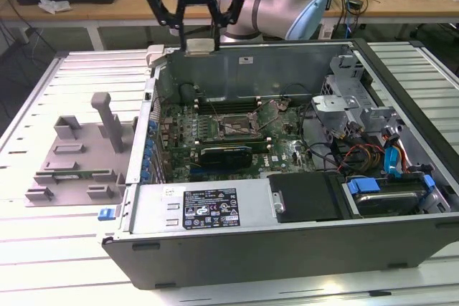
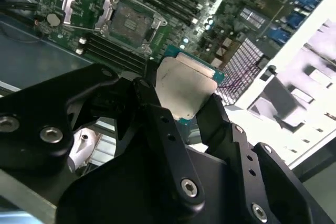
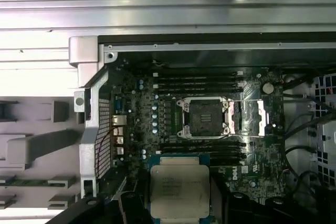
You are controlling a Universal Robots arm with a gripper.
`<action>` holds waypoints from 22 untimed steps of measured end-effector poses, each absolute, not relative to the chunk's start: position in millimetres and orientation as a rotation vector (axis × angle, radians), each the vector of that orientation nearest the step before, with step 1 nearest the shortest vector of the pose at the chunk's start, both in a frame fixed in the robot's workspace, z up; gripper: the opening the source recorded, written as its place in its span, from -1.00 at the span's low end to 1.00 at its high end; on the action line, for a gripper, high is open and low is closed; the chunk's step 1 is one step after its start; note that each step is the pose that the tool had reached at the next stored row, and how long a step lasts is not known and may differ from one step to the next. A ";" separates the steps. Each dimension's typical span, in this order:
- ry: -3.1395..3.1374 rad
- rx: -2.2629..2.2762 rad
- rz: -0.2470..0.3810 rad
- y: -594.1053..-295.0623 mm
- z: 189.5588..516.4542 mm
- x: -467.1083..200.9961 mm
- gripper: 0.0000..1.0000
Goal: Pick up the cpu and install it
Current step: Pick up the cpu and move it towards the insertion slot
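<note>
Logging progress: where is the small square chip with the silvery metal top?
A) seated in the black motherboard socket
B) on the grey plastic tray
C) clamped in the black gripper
C: the silvery square cpu sits between the black gripper's fingers; the black socket frame lies open and empty.

Landmark: computer case [image 1: 287, 256], lying on its side on the slatted table [image 1: 43, 263], open side up.

- In the case, flat on its floor: motherboard [image 1: 179, 130].
- Socket [image 3: 202, 116] on the board, about mid-floor of the case; memory slots [image 3: 202, 82] run along two sides of it.
- Graphics card [image 1: 226, 154] on the board, between the socket and the case's near wall.
- Drive cage [image 1: 358, 109] and cables [image 1: 358, 155] in the case's end at the exterior view's right.
- Tray [image 1: 72, 163] outside the case, just beside its end at the exterior view's left.
- Gripper [image 1: 199, 41] above the case's far wall, toward the tray end, cpu [image 1: 201, 47] clamped between the fingers.
</note>
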State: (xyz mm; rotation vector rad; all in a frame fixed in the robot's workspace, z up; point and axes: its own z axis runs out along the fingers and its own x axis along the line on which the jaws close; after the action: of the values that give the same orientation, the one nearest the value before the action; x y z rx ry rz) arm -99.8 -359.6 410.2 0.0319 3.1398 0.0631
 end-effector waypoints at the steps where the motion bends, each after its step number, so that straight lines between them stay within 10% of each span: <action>1: 3.140 0.031 0.063 -356.4 407.6 -98.0 0.08; 22: 3.129 -0.012 0.062 -343.8 363.6 -67.0 0.08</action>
State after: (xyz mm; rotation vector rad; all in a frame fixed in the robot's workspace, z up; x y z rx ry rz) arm -67.0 -343.8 363.6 -0.0125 3.1285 0.0621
